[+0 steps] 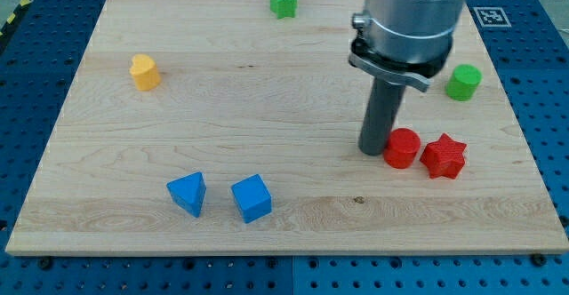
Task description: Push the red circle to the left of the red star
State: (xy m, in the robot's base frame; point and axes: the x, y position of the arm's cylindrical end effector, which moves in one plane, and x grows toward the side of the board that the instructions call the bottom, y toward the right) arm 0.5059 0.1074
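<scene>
One red circle (402, 147) sits just left of the red star (444, 155), so little pushing remains; any further nudge should be slight. No claw exists: my tip (373, 151) holds nothing, apparently touching the circle's left edge.

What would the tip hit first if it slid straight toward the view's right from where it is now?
My tip sits just left of the red circle, so it would likely meet that first, with the red star right behind.
</scene>
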